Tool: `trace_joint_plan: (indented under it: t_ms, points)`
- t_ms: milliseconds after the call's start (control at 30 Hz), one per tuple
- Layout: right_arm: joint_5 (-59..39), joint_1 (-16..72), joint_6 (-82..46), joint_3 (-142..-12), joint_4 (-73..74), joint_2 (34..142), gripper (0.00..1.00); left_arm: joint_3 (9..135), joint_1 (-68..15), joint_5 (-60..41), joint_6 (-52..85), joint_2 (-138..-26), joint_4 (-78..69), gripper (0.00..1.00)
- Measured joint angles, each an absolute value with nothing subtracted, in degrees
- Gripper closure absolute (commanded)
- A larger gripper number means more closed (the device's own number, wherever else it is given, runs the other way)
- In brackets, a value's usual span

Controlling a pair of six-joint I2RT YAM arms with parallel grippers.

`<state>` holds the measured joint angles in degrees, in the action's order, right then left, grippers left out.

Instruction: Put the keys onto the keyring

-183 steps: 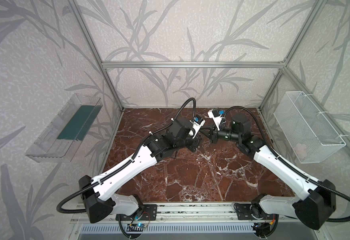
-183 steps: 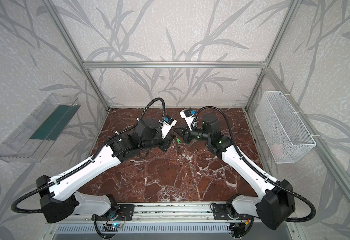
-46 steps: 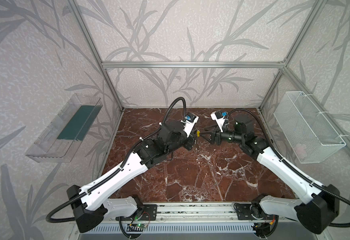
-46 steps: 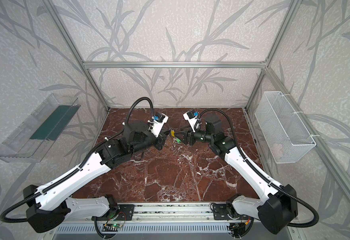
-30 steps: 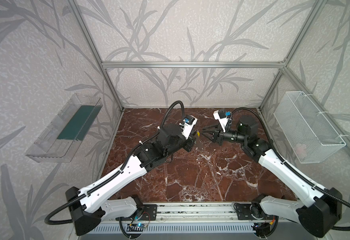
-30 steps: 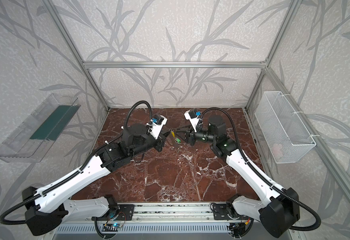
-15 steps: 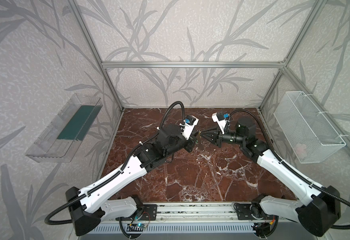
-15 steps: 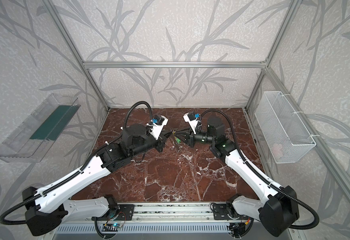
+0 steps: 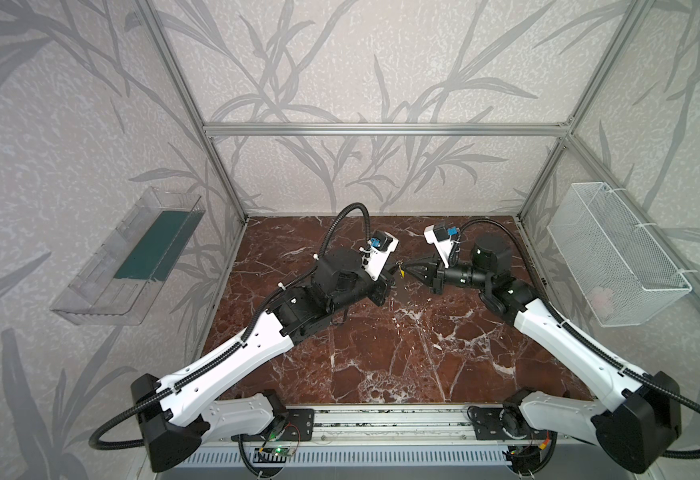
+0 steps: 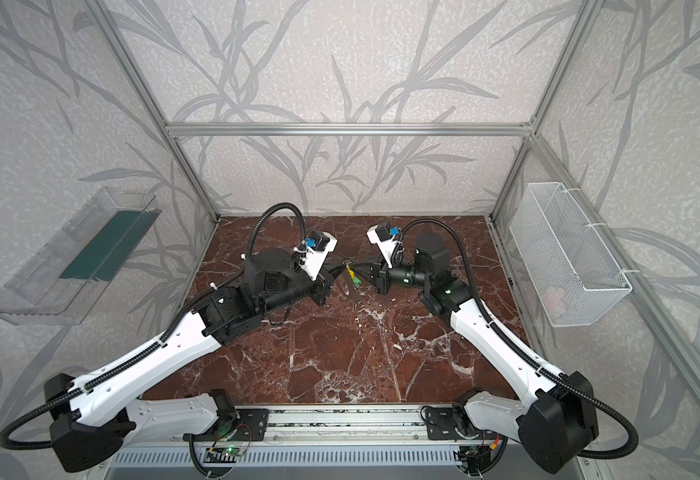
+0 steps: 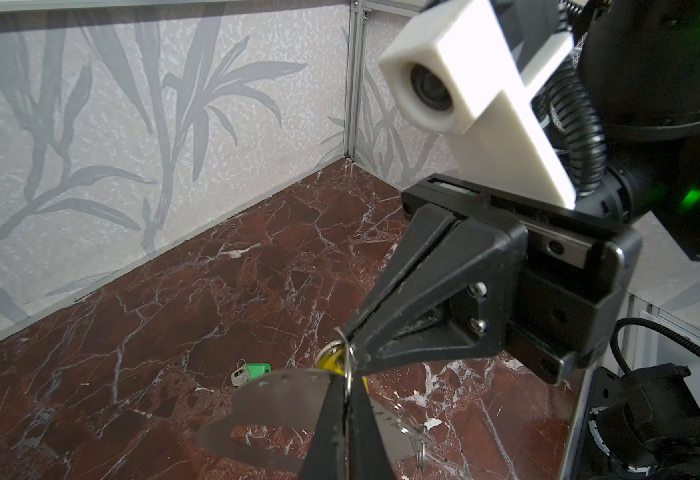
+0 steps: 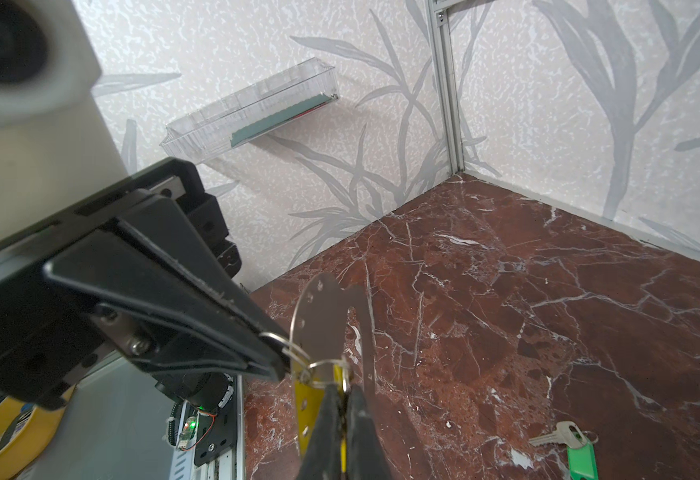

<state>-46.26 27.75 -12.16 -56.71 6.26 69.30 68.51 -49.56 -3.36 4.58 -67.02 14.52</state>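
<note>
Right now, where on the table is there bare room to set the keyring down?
Freest: the front marble, bordered by left arm, right arm and front rail. The back-left corner is bare too. Crowded mid-back: left gripper and right gripper meet at the keyring, green-tagged key lying nearby.

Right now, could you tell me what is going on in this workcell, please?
Both arms meet in mid-air. The left pincer is shut on the keyring, holding it up, while the right pincer holds the yellow-tagged key by its wire loop at the keyring's edge. The green-tagged key lies on the marble floor, not yet attached.
</note>
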Motion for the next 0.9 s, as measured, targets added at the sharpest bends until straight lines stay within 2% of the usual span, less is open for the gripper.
trace_joint_plan:
  t_ms: [633, 667, 767, 900]
  points:
    - [-52.6, 27.7, -5.7, -57.3, 1.1, 69.1, 1.00, 67.1, -49.6, -3.4, 4.7, -65.9, 14.1, 1.00]
    - [-52.9, 27.7, -5.4, -57.5, 0.7, 69.1, 0.97, 67.1, -49.6, -3.5, 4.7, -65.9, 14.0, 1.00]
    - [-53.9, 27.8, -4.4, -58.4, -0.8, 69.2, 0.79, 67.1, -49.6, -3.6, 4.7, -65.8, 13.7, 1.00]
    - [-54.7, 27.9, -3.4, -59.1, -2.2, 69.2, 0.69, 67.1, -49.6, -3.6, 4.7, -65.8, 13.0, 1.00]
